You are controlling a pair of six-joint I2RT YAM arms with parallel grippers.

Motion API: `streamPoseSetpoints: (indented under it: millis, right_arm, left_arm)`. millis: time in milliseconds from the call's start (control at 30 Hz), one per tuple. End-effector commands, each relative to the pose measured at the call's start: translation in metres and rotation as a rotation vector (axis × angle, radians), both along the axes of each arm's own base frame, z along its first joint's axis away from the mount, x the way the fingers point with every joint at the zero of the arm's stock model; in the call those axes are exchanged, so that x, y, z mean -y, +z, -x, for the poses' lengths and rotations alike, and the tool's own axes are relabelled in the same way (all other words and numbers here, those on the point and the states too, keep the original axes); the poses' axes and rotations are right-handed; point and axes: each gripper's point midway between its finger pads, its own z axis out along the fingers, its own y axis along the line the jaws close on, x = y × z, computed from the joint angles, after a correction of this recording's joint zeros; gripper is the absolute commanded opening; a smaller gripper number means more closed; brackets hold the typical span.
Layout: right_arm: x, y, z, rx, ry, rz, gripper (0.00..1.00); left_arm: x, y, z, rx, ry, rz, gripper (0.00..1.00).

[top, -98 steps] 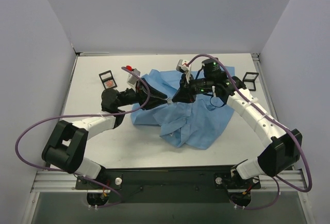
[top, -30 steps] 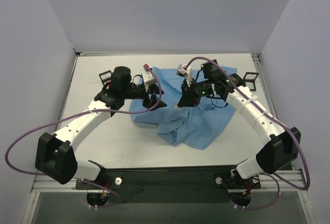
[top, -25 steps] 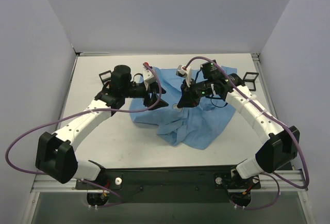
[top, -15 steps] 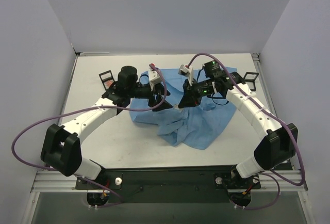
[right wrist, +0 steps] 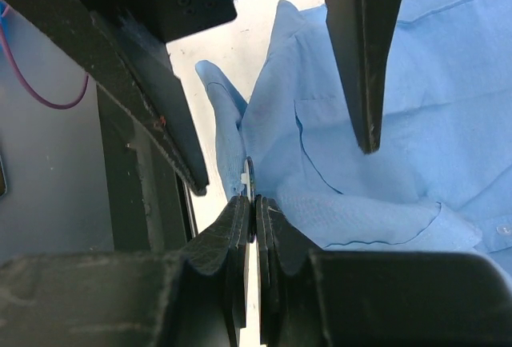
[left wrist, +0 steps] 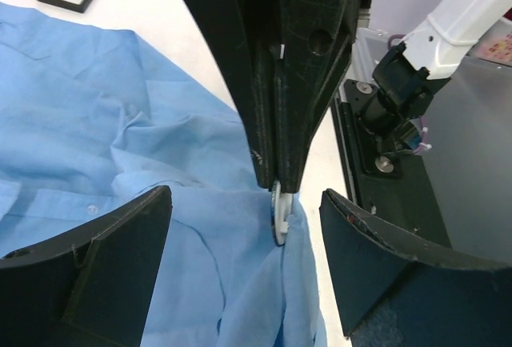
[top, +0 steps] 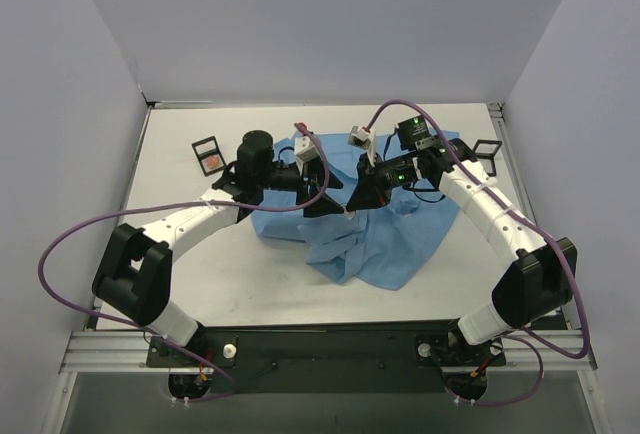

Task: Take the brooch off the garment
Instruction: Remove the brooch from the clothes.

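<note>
Clenched tight, right end effector (right wrist: 253,203): tips pinched on the brooch (right wrist: 250,177). From the right wrist cam the brooch is edge-on, a thin dark sliver w/ a pale bit on its left side. Light blue shirt (right wrist: 376,139) is drawn up into a ridge right at the disc, touching it. Can't tell if the pin is in the cloth or out of it.

Left wrist cam gives the same pinch from the other side. The right arm's two black fingers (left wrist: 304,107) come down from the top, pressed together. The brooch pokes out below their tips as a pale rim, and the cloth rises to meet it.

Left end effector (left wrist: 244,199) is released, jaws spread wide, one finger each side of the pinch, neither touching it. Right wrist cam agrees: those two fingers (right wrist: 364,59) stand apart, left & right of the raised fold.

Top cam: both arms reach in to mid-worktop, and the end effectors meet nearly tip to tip over the shirt's left-centre. The shirt lies rumpled on the white worktop (top: 200,254), a bit right of centre. A black frame (top: 207,154) sits far left, apart from the shirt, w/ something pinkish inside. A second black frame (top: 487,151) sits far right, near the shirt's edge, just past the right arm.
</note>
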Motion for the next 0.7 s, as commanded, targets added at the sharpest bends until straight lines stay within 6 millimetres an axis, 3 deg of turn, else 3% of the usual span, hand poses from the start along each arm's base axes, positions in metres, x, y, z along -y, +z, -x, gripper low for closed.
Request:
streamPoseSetpoints:
  millis: [0,267,667]
  right_arm:
    - [-0.003,0.01,0.008,0.005,0.041,-0.041,0.0]
    - [-0.003,0.01,0.007,0.008,0.039,-0.04,0.0]
    - [-0.002,0.012,0.012,0.012,0.053,-0.052,0.0]
  left_arm:
    - [0.009,0.01,0.012,0.01,-0.063,0.056,0.84]
    - [0.011,-0.006,0.019,0.032,-0.062,0.026,0.82]
    - [0.011,-0.007,0.018,0.027,-0.052,0.039,0.66]
